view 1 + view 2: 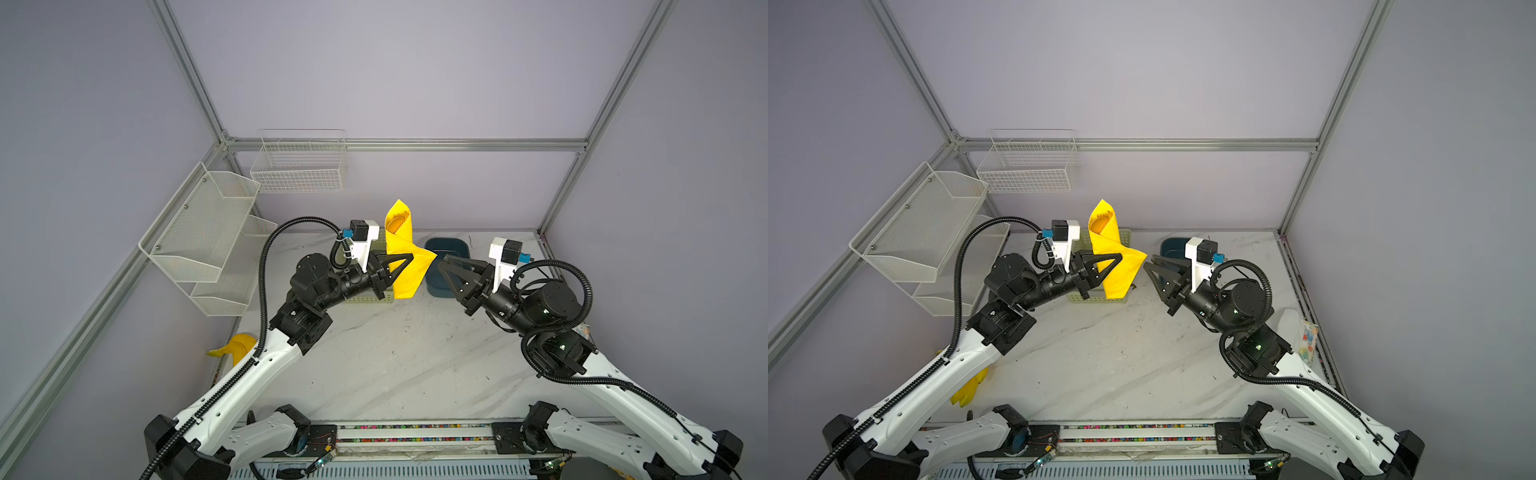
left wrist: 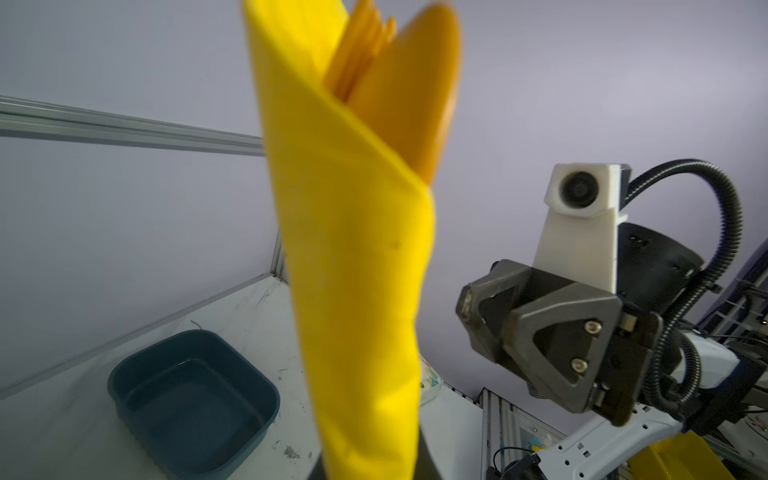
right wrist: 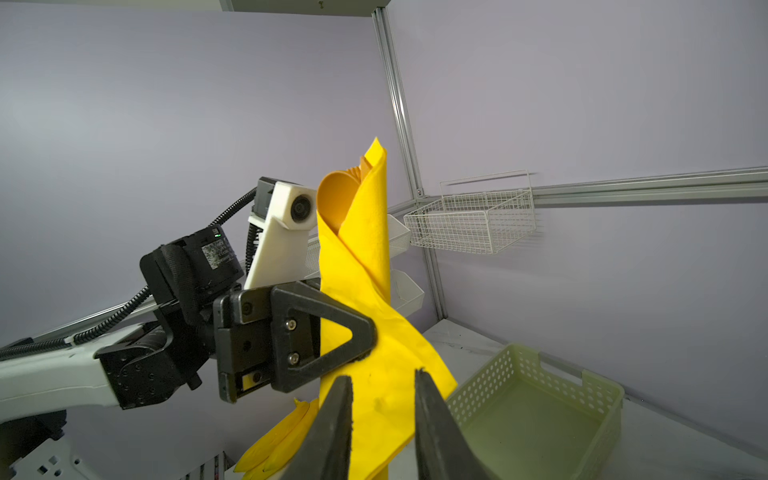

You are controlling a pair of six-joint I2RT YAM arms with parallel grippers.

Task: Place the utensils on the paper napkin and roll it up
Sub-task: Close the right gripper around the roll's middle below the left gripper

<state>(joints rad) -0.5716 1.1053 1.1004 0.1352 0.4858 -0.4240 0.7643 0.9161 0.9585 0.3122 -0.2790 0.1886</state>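
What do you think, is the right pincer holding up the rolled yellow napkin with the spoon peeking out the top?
No, the left pincer is holding up the rolled yellow napkin with the spoon peeking out the top. The right pincer is open, gripping nothing. The right wrist view shows it.

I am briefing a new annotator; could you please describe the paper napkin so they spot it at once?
Above the far middle of the marble table, near the green basket, the left gripper holds the paper napkin aloft. It is a bright yellow upright roll with orange utensils peeking from its top, unlike the yellow banana toy by the table's left edge.
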